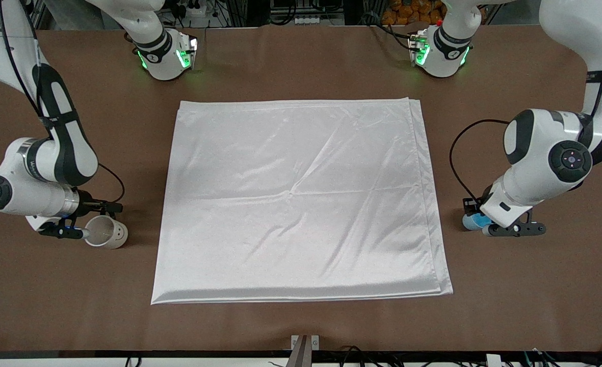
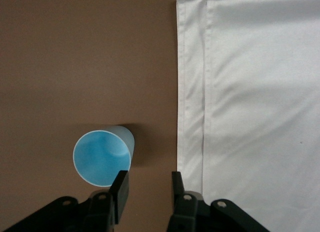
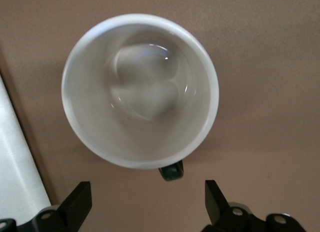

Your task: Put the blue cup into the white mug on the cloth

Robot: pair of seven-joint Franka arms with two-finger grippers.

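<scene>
One cloth [image 1: 301, 199], folded double, flat mid-table [image 1: 301, 66].

One blue cup [image 2: 102, 157], upright on bare table beside cloth, toward left arm's end. Left gripper [image 2: 147, 189] over cup, fingers parted with nothing between them; finger contact with cup rim unclear.

One white mug [image 3: 140, 90], upright on table beside cloth, toward right arm's end. Right gripper [image 3: 145, 199] low by mug, spread wide, grasping nothing; mug handle [image 3: 171, 170] points toward gap.
</scene>
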